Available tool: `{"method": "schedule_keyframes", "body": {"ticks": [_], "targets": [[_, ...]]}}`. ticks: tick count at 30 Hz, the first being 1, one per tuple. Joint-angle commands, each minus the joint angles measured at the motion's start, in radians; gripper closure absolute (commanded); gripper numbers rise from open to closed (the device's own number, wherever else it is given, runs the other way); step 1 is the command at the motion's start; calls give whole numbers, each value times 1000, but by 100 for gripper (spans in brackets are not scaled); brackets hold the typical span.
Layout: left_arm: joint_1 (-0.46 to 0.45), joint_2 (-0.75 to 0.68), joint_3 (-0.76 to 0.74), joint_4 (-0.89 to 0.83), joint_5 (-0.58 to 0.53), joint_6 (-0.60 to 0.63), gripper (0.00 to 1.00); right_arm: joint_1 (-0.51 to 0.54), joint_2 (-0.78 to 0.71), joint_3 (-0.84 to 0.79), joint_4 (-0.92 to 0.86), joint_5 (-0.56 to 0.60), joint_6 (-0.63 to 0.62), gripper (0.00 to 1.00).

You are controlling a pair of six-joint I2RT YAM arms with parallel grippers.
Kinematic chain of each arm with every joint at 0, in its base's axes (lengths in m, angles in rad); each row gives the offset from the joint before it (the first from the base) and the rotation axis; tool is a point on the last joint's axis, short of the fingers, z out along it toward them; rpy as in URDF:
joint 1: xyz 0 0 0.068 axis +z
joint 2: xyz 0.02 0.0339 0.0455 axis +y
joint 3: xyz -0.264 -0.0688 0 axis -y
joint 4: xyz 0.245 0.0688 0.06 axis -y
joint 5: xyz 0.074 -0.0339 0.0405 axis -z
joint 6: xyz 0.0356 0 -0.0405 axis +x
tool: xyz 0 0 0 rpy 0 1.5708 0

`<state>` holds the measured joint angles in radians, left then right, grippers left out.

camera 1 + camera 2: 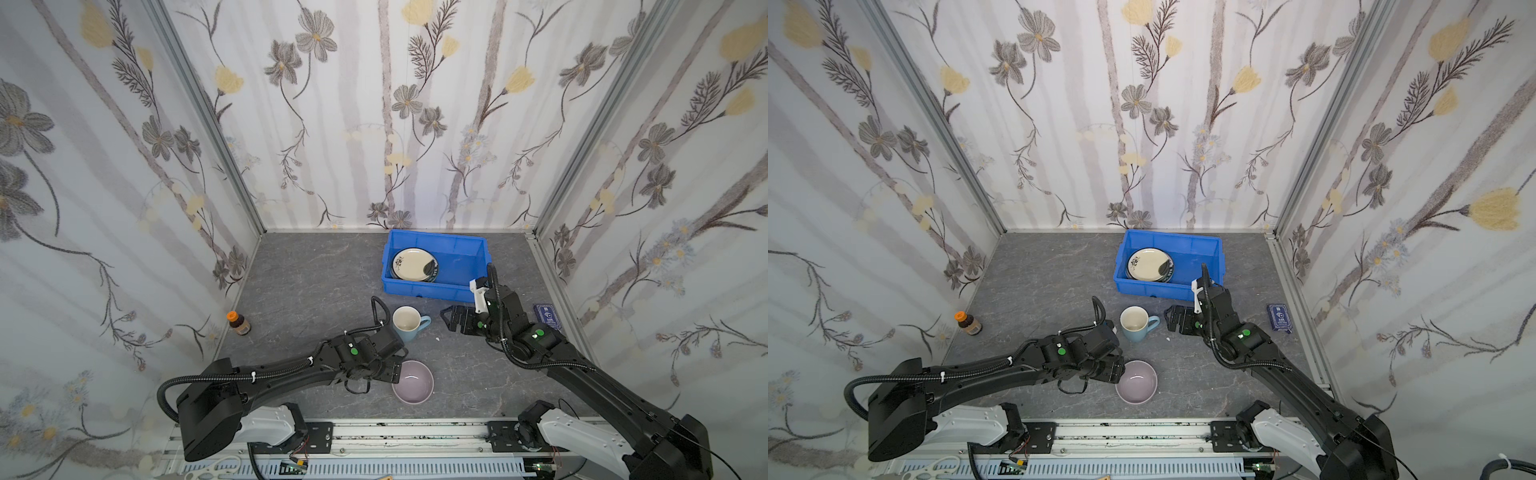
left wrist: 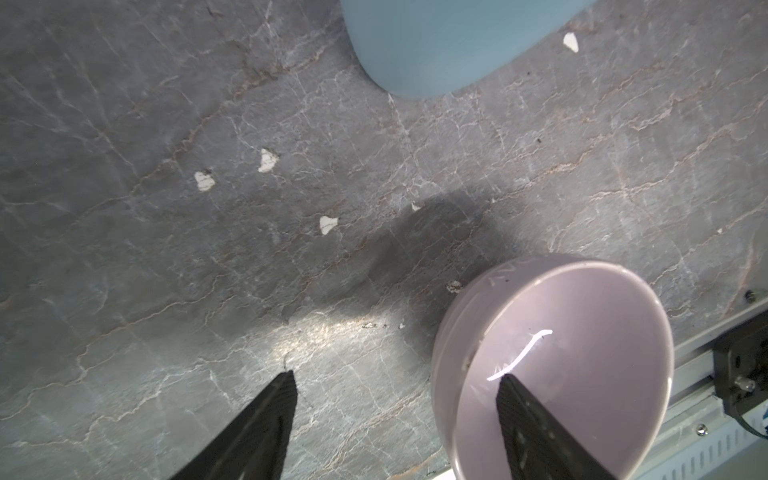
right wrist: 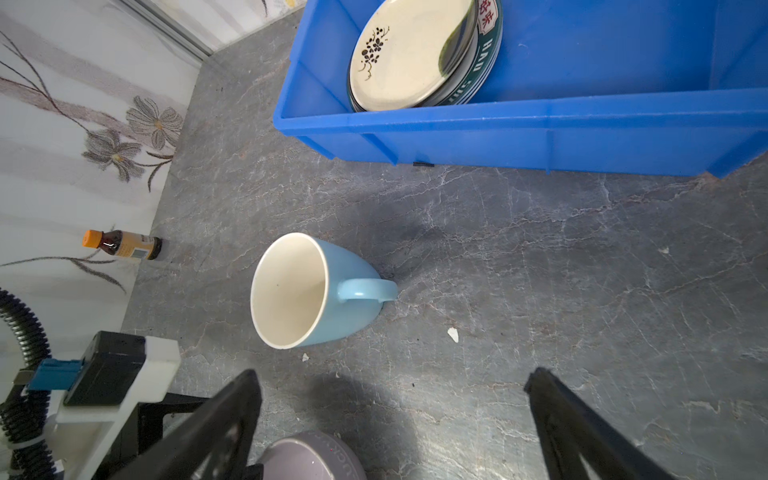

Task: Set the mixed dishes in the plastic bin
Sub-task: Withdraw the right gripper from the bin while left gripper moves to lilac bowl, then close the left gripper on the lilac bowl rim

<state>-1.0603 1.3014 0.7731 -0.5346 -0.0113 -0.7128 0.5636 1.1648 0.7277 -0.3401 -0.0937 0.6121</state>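
Grippers: left gripper open astride the rim of the lilac bowl; right gripper spread wide, holding nothing.

On the left gripper, one finger hangs over the bowl's inside and one outside its wall; neither visibly clamps the rim. The right gripper sits low above the grey table, just beside the light-blue mug. The mug stands upright between the bowl and the blue plastic bin, with its handle toward that gripper. The bin is at the back of the table. In its left half the cream plate lies on a teal-patterned plate. A brown bottle stands near the left wall, well apart.
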Motion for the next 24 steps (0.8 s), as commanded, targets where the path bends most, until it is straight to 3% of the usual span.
{"method": "schedule_keyframes", "body": {"ticks": [1,2,6,11,20,24], "targets": [[-16,28,13,21,-20,-23,23,2,-9,-23,19,14,6,0],[-22,43,16,25,-17,-24,24,2,-17,-31,19,17,5,0],[-40,106,38,27,-9,-23,46,0,-47,-58,18,26,5,0],[-69,165,77,24,-8,-22,54,1,-80,-78,5,37,5,0],[-89,182,127,-29,-21,-19,87,-3,-123,-103,-5,51,6,0],[-94,185,136,-46,-23,-16,92,-4,-129,-108,-6,52,4,0]]}}
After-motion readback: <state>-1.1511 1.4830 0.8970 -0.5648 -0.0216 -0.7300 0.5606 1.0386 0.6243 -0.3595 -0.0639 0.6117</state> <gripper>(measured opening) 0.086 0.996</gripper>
